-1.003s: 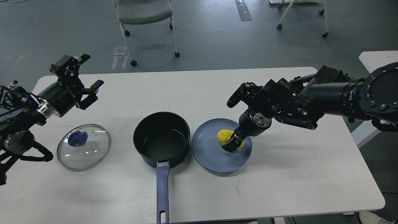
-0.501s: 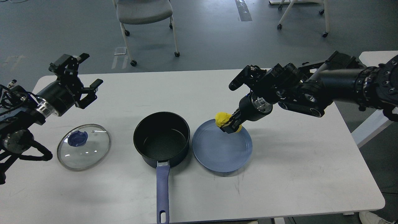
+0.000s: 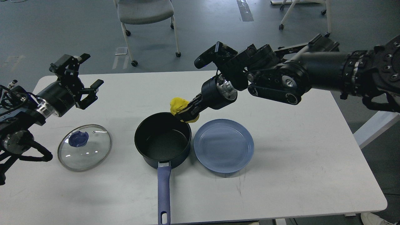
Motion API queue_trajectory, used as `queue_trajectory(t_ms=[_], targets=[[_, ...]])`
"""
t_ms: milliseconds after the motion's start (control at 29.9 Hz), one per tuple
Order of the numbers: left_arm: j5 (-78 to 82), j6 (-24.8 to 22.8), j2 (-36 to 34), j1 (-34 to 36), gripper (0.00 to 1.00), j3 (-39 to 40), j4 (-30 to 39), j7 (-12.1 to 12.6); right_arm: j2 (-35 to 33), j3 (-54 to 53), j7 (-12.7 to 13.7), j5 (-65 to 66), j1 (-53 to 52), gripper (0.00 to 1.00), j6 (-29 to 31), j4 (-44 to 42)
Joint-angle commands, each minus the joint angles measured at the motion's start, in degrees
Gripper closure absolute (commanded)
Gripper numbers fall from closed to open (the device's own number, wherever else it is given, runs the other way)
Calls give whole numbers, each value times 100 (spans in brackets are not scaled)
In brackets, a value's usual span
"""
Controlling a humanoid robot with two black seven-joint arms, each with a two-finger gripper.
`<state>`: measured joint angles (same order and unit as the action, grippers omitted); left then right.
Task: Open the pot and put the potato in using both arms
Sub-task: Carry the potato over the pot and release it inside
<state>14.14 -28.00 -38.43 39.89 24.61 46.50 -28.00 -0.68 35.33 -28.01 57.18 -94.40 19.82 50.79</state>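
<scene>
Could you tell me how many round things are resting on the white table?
3: the clear glass lid at left, the black saucepan in the middle, the empty blue-grey plate beside it on the right. None seems hidden.

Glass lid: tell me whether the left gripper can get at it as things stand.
Probably yes. The lid lies flat on the table, knob up, nothing on it; the left gripper hangs open just behind it with nothing between.

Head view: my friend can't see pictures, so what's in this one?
The right gripper holds a yellow potato just above the far rim of an open black pot on a white table. The glass lid lies left of the pot, an empty blue plate lies right, and the left gripper hovers open.
</scene>
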Motion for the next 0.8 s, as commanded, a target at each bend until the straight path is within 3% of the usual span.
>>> queue_trajectory(t_ms=[0,267,769], targets=[[1,0,2,-8,2,-1,8,0,68,96,1,4,290,83,-5,-332],[1,0,2,-8,2,-1,8,0,68,272,1,-66,598,82,-295,-561],[-7,0,2,-8,2,-1,8,0,68,175,1,-1270,625,81,-268,-297]])
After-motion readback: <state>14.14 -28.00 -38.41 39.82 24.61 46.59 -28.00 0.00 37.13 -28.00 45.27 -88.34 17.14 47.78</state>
